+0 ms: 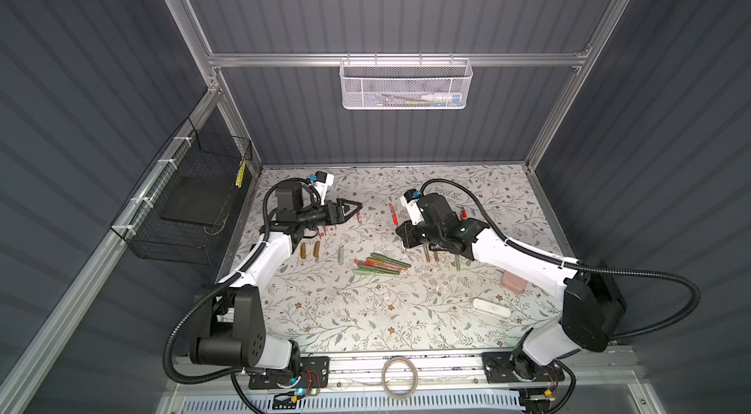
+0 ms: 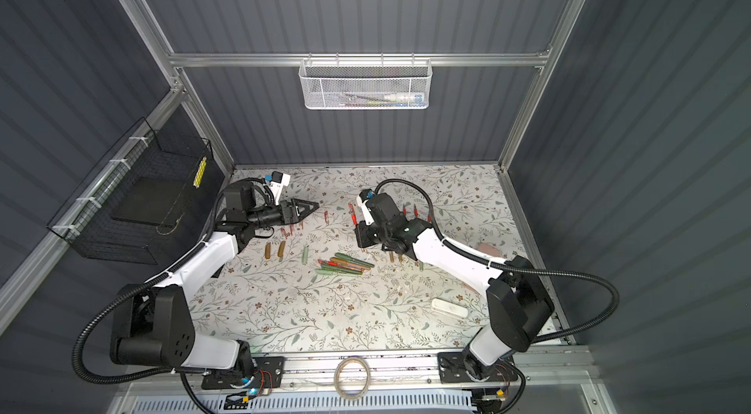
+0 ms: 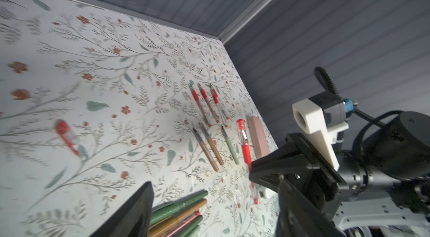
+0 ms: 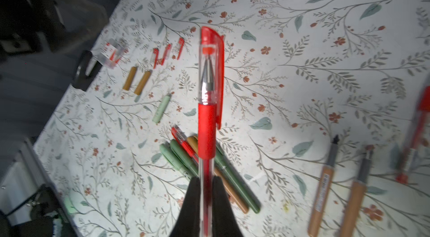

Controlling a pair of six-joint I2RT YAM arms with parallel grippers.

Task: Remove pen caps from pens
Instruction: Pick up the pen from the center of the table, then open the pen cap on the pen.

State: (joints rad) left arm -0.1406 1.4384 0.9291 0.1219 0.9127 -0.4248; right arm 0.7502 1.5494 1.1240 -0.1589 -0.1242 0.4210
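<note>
Currently, the right gripper (image 4: 207,191) is clamped on the clear barrel of a red pen (image 4: 207,131). The pen's cap (image 4: 210,61) is on and points away from the fingers.
- Right arm (image 1: 512,249): reaches from the front right base toward mid-counter, wrist bent, holding the pen above the counter (image 1: 325,310) and aiming it toward the left arm.
- Left gripper (image 1: 357,209): jaws spread apart with nothing between them, roughly level, pointing toward the middle.
- Left arm (image 1: 264,257): reaches from the front left base toward the back left.
- Loose cap (image 3: 66,134): red and clear, blurred, near the left gripper. Whether it rests on the counter cannot be told.
- Brown caps (image 4: 136,82), two; green cap (image 4: 161,111), one; red caps (image 4: 166,53), three. All lie on the counter near the left arm.
- Pile of pens (image 1: 380,263): capped, mid-counter, between the arms.
- Uncapped pens (image 3: 206,149): red, brown and green, in rows beside the right arm.
- Pink case (image 1: 513,282) and white case (image 1: 491,307): front right of the counter.
</note>
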